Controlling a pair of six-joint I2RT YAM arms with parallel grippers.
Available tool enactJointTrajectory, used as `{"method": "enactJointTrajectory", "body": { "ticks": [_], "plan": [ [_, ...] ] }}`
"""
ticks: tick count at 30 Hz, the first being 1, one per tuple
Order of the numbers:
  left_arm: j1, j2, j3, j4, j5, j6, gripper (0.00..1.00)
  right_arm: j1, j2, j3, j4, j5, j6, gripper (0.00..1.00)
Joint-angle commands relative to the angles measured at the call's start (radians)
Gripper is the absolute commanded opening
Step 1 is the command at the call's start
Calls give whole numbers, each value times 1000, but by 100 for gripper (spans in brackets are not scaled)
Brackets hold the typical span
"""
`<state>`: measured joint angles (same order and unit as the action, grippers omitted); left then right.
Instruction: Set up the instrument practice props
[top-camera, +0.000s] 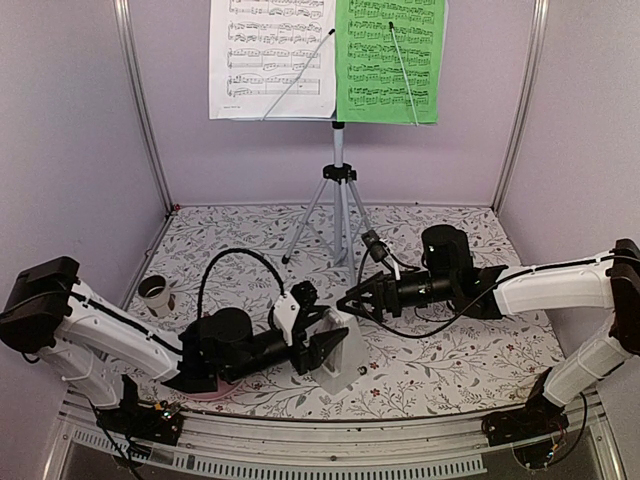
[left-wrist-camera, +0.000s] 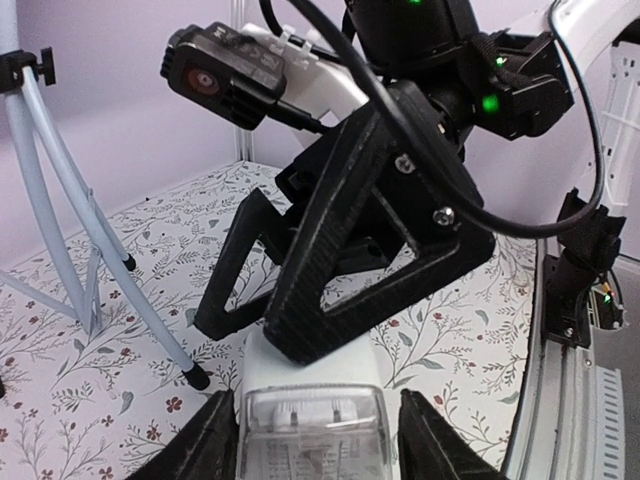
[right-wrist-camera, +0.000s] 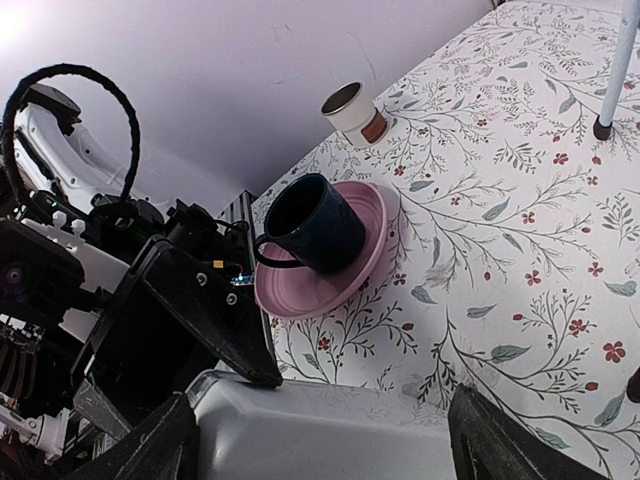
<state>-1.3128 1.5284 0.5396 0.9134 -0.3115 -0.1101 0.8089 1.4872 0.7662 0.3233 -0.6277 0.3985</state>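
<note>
The small white pyramid metronome (top-camera: 340, 362) lies tilted low over the table front, between both grippers. My left gripper (top-camera: 332, 350) is partly open around its clear-fronted end (left-wrist-camera: 310, 425). My right gripper (top-camera: 348, 303) is holding it, its fingers (left-wrist-camera: 340, 270) over the metronome's far end and straddling its white side (right-wrist-camera: 330, 430). The left gripper's finger (right-wrist-camera: 200, 320) touches the metronome's corner. The music stand on its silver tripod (top-camera: 338, 200) stands at the back, holding the white sheet (top-camera: 272, 55) and the green sheet (top-camera: 390, 55) side by side.
A dark mug (right-wrist-camera: 312, 225) sits on a pink plate (right-wrist-camera: 345, 270) by the left arm. A small beige cup (top-camera: 156, 293) stands at the left wall. Tripod legs (left-wrist-camera: 60, 200) spread over the floral cloth behind the grippers. Lilac walls close in on three sides.
</note>
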Motion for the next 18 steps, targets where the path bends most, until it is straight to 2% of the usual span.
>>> {"method": "enactJointTrajectory", "body": {
  "ticks": [1, 3, 8, 15, 18],
  "plan": [
    [-21, -47, -51, 4, -18, -45, 60, -25, 70, -75, -268, 163, -78, 87],
    [-20, -55, -92, 59, -18, -57, 61, -24, 71, -76, -265, 162, -79, 86],
    [-20, -38, -66, 38, -28, -36, 58, -24, 72, -72, -266, 160, -81, 86],
    [-21, -32, -36, 39, 2, -28, 71, -24, 70, -73, -265, 159, -79, 86],
    [-20, -27, -16, 27, -19, -20, 70, -23, 72, -73, -262, 154, -79, 86]
  ]
}}
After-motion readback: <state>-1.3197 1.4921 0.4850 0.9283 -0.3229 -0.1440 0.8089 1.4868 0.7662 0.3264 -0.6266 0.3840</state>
